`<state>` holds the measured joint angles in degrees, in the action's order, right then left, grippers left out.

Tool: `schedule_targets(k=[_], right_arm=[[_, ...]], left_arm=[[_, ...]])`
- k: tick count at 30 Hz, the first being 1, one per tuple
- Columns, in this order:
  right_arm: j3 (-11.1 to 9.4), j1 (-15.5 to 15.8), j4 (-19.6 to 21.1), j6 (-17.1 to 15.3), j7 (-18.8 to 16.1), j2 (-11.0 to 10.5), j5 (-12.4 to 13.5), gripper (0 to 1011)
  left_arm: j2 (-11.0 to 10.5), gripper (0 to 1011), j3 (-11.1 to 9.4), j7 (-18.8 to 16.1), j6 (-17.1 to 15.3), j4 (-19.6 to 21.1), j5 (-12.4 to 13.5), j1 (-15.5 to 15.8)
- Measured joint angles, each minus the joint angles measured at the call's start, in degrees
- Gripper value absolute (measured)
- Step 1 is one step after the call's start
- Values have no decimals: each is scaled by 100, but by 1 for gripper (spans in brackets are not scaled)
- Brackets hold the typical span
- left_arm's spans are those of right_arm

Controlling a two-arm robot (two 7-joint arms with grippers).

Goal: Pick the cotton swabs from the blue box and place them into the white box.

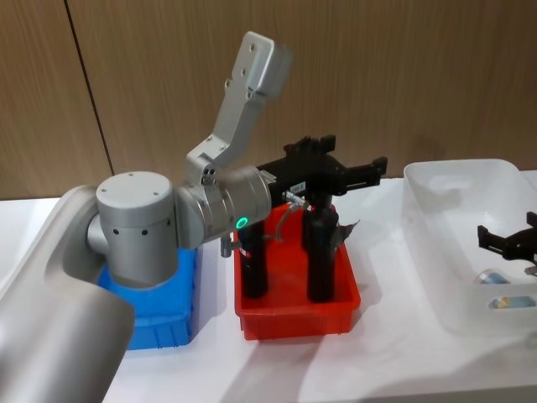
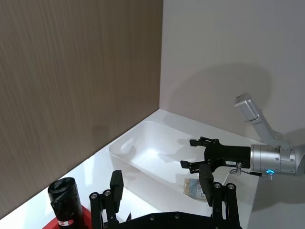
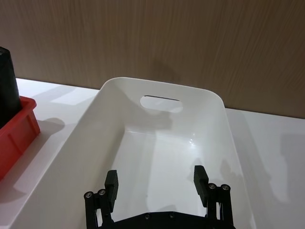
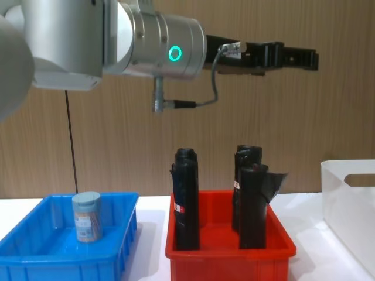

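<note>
Right tool (image 3: 156,177) spread over white box (image 3: 162,118), left tool (image 2: 161,182) aloft

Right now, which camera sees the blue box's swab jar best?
The chest view: the swab jar stands upright in the blue box, unblocked. In the head view the left arm covers that box; the wrist views face the white box.

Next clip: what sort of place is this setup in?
Probably an indoor lab or demo station rather than a home: a plain white table against a wood-panelled wall, with a blue box, a red bin and a white box lined up on it for sorting.
</note>
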<state>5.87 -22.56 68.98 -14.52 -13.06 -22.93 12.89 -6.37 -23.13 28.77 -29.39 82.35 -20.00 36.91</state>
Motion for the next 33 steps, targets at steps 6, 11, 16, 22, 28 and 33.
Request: schedule_targets(k=[6, 11, 16, 22, 28, 33], right_arm=[[45, 145, 204, 81, 52, 21, 18, 1001], [127, 404, 559, 216, 157, 62, 56, 1001], [212, 693, 956, 370, 270, 108, 104, 1001], [315, 1024, 1414, 549, 404, 157, 158, 1001], [403, 1323, 1823, 712, 522, 204, 208, 1001], [491, 1607, 2223, 863, 633, 249, 252, 1002]], left_arm=[[-108, 1004, -20, -199, 201, 73, 57, -162], [-259, 1004, -47, -474, 472, 182, 142, -391], [-460, 1004, -86, -840, 849, 322, 252, -691], [-685, 1004, -129, -1248, 1262, 479, 374, -1030], [-908, 1004, -171, -1650, 1672, 635, 496, -1360], [-1079, 1004, -204, -1959, 1987, 751, 591, -1622]])
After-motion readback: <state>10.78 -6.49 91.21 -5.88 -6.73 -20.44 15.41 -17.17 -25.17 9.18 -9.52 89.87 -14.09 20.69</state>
